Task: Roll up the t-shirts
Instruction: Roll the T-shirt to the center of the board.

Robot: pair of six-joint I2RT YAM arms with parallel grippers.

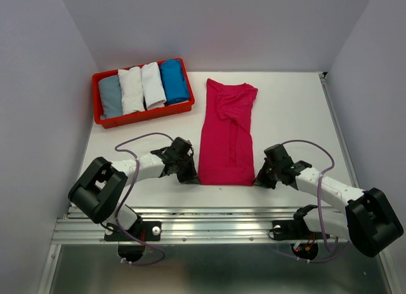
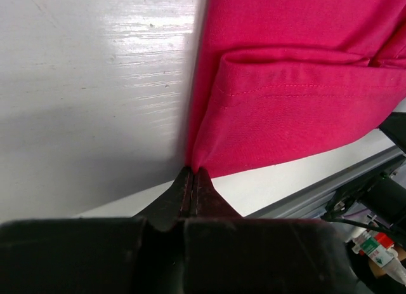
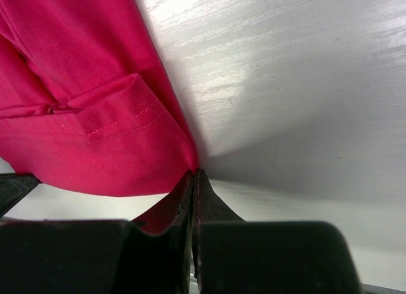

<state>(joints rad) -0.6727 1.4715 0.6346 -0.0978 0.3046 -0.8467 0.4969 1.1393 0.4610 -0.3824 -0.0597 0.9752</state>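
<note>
A magenta t-shirt [image 1: 227,132] lies on the white table, folded lengthwise into a long strip with its hem toward me. My left gripper [image 1: 192,178] sits at the hem's near-left corner. In the left wrist view its jaws [image 2: 193,171] are pressed together with the corner of the pink cloth [image 2: 298,97] pinched at their tips. My right gripper [image 1: 257,180] is at the near-right corner. Its jaws [image 3: 194,173] are likewise shut, with the pink cloth [image 3: 82,116] nipped at the tips. The hem's stitching shows in both wrist views.
At the back left stands a red tray [image 1: 144,116]. It holds rolled t-shirts side by side: a grey-blue one [image 1: 110,96], two white ones [image 1: 131,89] [image 1: 153,85] and a bright blue one [image 1: 174,80]. The table's metal front rail [image 1: 216,221] runs close by, on the near side of both grippers.
</note>
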